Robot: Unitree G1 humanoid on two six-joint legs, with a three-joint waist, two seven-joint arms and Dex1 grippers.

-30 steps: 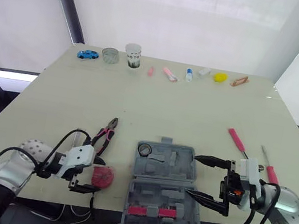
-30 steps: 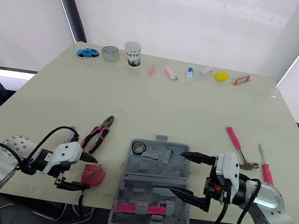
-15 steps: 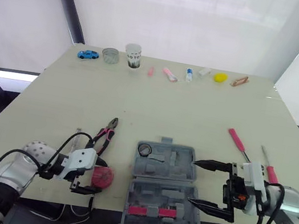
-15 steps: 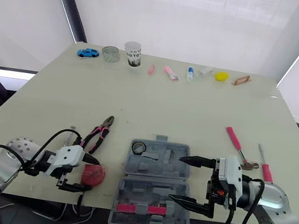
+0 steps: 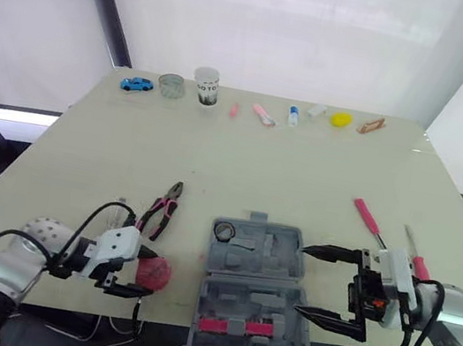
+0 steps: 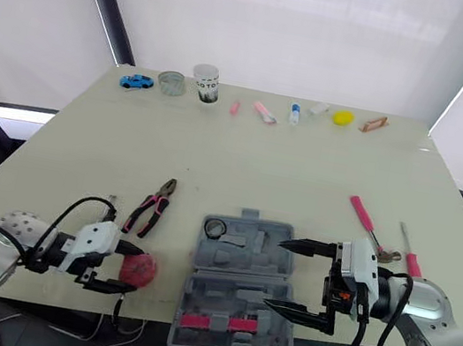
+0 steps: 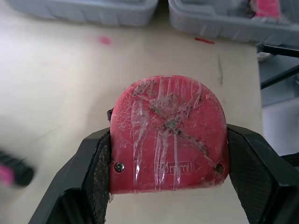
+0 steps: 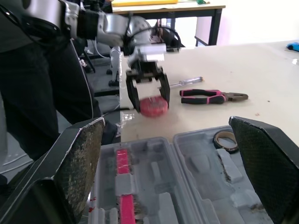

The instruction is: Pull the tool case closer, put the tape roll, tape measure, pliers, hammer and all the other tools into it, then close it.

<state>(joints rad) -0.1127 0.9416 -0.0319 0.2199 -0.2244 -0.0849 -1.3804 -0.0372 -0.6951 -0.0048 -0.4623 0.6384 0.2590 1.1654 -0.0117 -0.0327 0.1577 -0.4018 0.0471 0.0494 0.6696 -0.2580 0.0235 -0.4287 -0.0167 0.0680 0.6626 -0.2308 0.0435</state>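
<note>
Left of the tool case (image 5: pixel 275 254): pliers (image 5: pixel 160 212), tape measure (image 5: pixel 154 273), bare worktop (image 5: pixel 187 246) between; right claw (image 5: pixel 300 278), spread, crowds its right edge.

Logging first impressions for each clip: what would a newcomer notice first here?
The red tape measure stands out, clamped in the left hand near the front edge of the table, left of the case. That grey case lies open front and centre, with the right hand spread wide open over its right side. Pink-handled pliers lie just beyond the left hand.
</note>
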